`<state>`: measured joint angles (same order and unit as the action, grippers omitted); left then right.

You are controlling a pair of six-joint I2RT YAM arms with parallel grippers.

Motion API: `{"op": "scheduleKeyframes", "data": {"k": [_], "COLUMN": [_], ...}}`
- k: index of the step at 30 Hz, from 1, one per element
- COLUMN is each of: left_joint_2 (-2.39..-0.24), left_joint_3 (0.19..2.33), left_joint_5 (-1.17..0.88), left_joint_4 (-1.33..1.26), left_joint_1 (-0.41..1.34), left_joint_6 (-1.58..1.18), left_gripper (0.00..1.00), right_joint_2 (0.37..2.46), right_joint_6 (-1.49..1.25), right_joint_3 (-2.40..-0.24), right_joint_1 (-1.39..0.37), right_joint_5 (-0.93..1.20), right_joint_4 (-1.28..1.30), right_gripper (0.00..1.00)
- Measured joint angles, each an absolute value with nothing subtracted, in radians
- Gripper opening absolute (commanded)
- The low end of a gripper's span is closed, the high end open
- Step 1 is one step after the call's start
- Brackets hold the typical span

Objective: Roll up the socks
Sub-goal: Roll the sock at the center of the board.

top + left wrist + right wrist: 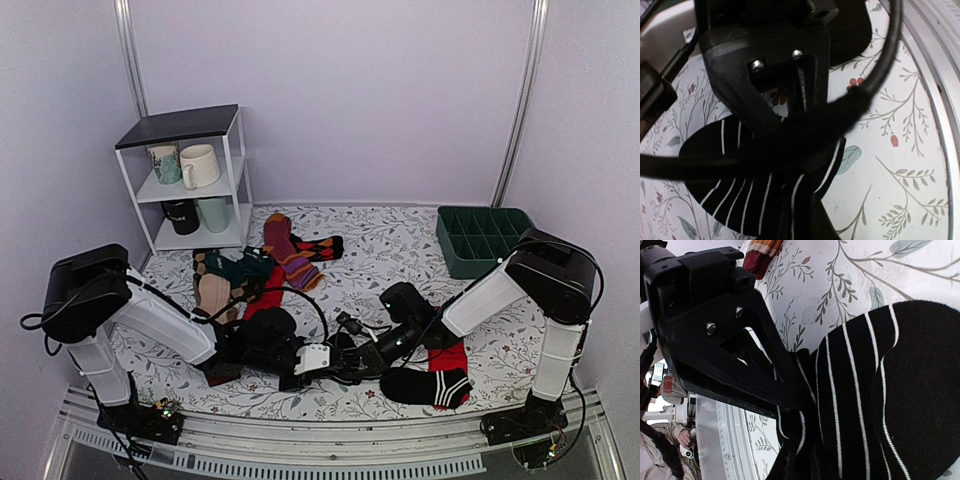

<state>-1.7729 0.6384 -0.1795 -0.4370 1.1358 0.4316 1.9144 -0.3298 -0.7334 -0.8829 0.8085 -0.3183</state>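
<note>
Left gripper point(800, 175) is clamped on a bunched fold of the striped sock point(740, 200); right gripper point(795, 415) pinches a gathered edge too, and the fabric fans out from it toward 4 o'clock, flat on the floral cloth point(850, 280). Top view: both claws meet at the cloth's 6 o'clock edge, sock pile point(240, 275) off at 10 o'clock. Reads as the start of the roll — next needs one claw anchoring while the other turns fabric over itself, tension kept.
</note>
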Motion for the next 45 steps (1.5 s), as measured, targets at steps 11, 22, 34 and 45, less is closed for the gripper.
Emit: {"op": "scheduleKeyframes", "data": {"k": [11, 22, 34, 45], "left_joint_2": [-1.762, -1.803, -1.859, -1.864], "left_joint_3": [0.637, 0.657, 0.713, 0.714], "left_joint_5": [-0.240, -0.484, -0.659, -0.679], "left_joint_4": [-0.418, -0.411, -0.361, -0.360], "left_joint_1": [1.135, 1.075, 1.011, 1.007], "left_joint_6": [0.364, 0.229, 0.193, 0.189], "left_gripper": [0.00, 0.00, 0.00, 0.00], "right_joint_2": [1.872, 1.555, 1.486, 1.623], "right_joint_6": [-0.331, -0.206, 0.152, 0.232], "right_joint_3": [-0.701, -0.429, -0.399, -0.487], "right_joint_1": [-0.886, -0.936, -1.263, -1.319], "right_joint_5": [0.779, 0.452, 0.056, -0.104], "right_joint_4": [-0.345, -0.565, -0.594, -0.548], "right_gripper": [0.35, 0.49, 0.50, 0.47]}}
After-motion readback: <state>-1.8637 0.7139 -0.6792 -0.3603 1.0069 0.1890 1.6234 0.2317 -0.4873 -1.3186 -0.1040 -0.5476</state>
